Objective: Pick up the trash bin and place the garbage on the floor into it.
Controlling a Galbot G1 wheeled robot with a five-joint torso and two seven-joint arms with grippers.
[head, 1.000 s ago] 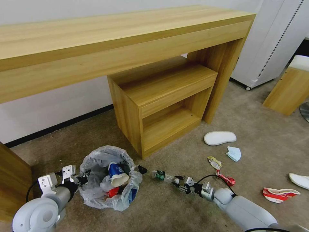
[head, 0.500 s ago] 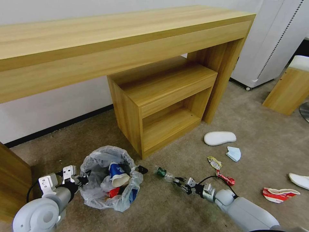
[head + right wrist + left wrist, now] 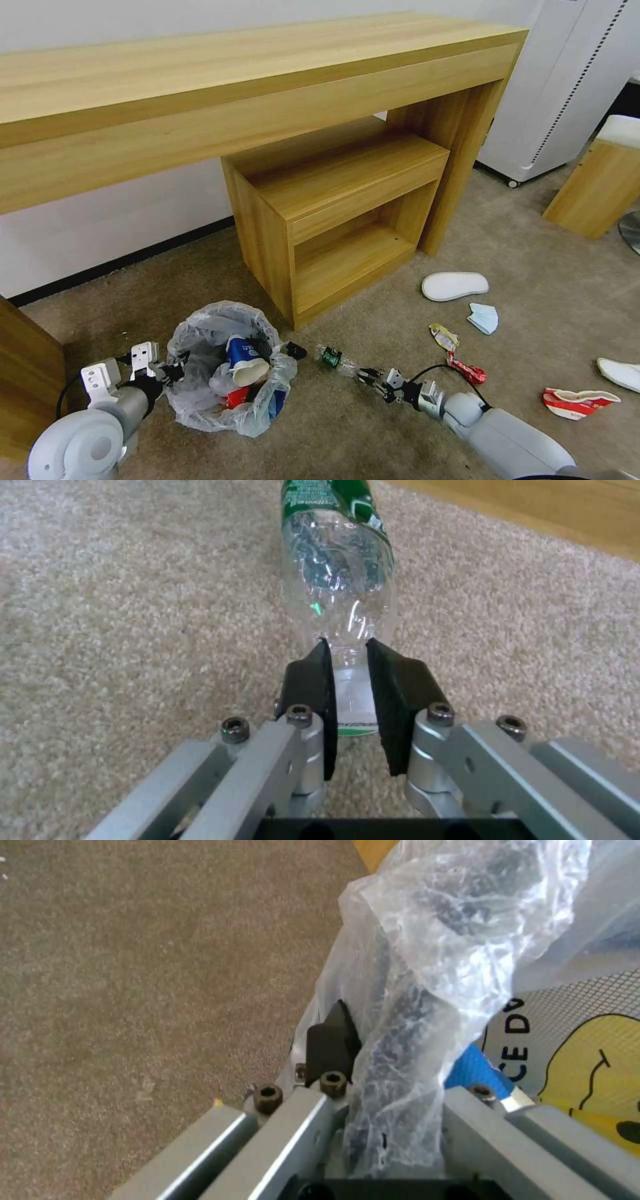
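Right claw gripping one bottle on the floor near the held trash bin.

The trash bin (image 3: 227, 373) is sitting at lower left of the head view, the left claw (image 3: 175, 371) clenching its rim and liner to steady it for loading. The right claw (image 3: 347, 690), low centre, is gripping the bottle (image 3: 331, 358) by its neck, body pointing binward. On the floor (image 3: 373, 427) at right are lying two slippers (image 3: 455, 285), one mask (image 3: 484, 317), two wrappers (image 3: 445, 336), one bowl (image 3: 579, 402).

Long light-wood desk (image 3: 253, 87) against a plain white wall (image 3: 100, 227), small open wooden cabinet (image 3: 340, 207) tucked underneath, beige-tan short-pile carpet (image 3: 547, 267) everywhere.
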